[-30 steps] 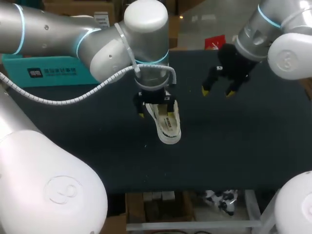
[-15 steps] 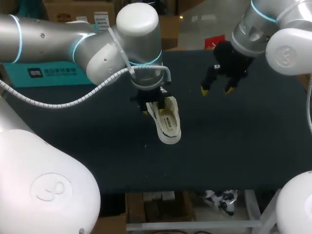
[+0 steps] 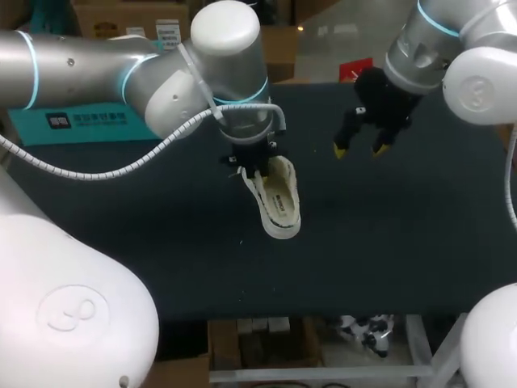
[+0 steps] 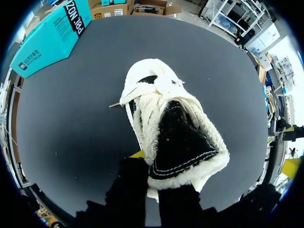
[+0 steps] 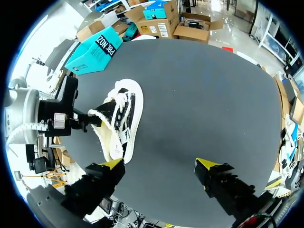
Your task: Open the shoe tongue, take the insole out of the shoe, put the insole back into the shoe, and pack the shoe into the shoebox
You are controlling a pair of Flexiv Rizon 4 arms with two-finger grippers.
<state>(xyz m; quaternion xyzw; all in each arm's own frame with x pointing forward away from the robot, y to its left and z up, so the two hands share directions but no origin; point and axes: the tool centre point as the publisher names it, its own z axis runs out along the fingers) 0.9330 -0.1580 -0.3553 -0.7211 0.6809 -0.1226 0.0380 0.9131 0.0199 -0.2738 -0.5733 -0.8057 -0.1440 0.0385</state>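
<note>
The shoe (image 3: 277,202) is lying mid-frame on the dark table (image 3: 404,242), heel pointing toward the lower edge, and the left gripper (image 3: 257,167) is pinching its fleecy tongue, fingers drawn together on it! The right gripper (image 3: 359,150) is hovering at upper right, fingers spread wide and holding nothing. By my read we're sitting early: no insole is showing outside the shoe, and the teal shoebox (image 3: 81,121) is waiting at upper left, well apart.

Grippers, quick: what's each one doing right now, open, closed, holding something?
Left gripper: closed on the tongue of the shoe.
Right gripper: open, holding nothing.
</note>
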